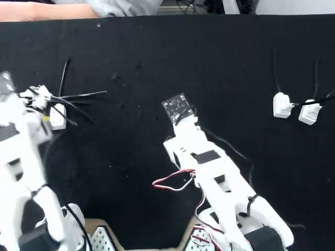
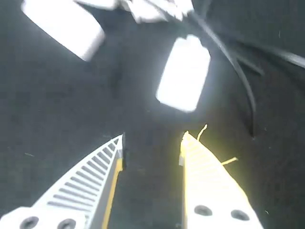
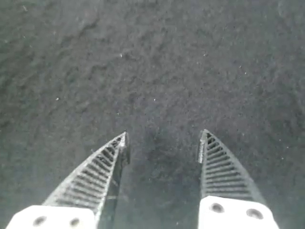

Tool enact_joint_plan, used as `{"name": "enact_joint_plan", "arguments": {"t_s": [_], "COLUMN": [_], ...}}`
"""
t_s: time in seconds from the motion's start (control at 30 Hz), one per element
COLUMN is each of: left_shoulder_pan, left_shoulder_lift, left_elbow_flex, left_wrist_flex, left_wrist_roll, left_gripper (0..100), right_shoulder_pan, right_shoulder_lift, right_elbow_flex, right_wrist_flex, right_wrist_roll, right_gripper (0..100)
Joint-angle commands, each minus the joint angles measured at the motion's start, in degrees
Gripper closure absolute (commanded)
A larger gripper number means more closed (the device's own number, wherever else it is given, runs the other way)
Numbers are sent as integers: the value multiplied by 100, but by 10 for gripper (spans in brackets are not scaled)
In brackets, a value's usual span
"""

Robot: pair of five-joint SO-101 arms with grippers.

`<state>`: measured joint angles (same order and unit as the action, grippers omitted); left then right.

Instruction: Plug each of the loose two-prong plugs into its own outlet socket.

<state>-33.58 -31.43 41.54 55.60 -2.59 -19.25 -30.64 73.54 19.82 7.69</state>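
At the table's left edge lies a white plug block (image 1: 58, 117) among black cables (image 1: 78, 97). My left gripper (image 2: 152, 138) is open just short of it, with nothing between its fingers. In the left wrist view the white block (image 2: 183, 74) lies ahead of the fingertips, and a second white piece (image 2: 64, 24) lies farther off to one side. Two more white plug pieces (image 1: 282, 105) (image 1: 309, 112) with thin black cords sit close together at the far right. My right gripper (image 3: 164, 136) is open and empty over bare black cloth, and its arm (image 1: 201, 151) stands mid-table.
A black cloth (image 1: 157, 57) covers the whole table. Red and white wires (image 1: 172, 184) loop off the right arm. A person's arm (image 1: 47, 10) rests along the far edge at the back left. Black cable ends (image 2: 248, 81) fan out beside the left plug.
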Motion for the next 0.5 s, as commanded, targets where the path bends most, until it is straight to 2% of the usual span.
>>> {"name": "enact_joint_plan", "arguments": {"t_s": [0.0, 0.1, 0.17, 0.47], "left_shoulder_pan": [-523, -716, -822, -1015], "left_shoulder_lift": [598, 1495, 2163, 4765], "left_elbow_flex": [-1692, -2475, -2985, -4901], "left_wrist_flex": [554, 624, 607, 615], "left_wrist_roll": [-413, -378, -308, 1160], "left_gripper": [770, 706, 701, 701], "right_shoulder_pan": [-70, -70, -70, -70], "right_shoulder_lift": [-207, -207, -207, -207], "right_elbow_flex": [4, 4, 4, 13], "right_wrist_flex": [-202, -202, -202, -202], "right_wrist_roll": [18, 18, 18, 18], "right_gripper": [776, 776, 776, 776]}}
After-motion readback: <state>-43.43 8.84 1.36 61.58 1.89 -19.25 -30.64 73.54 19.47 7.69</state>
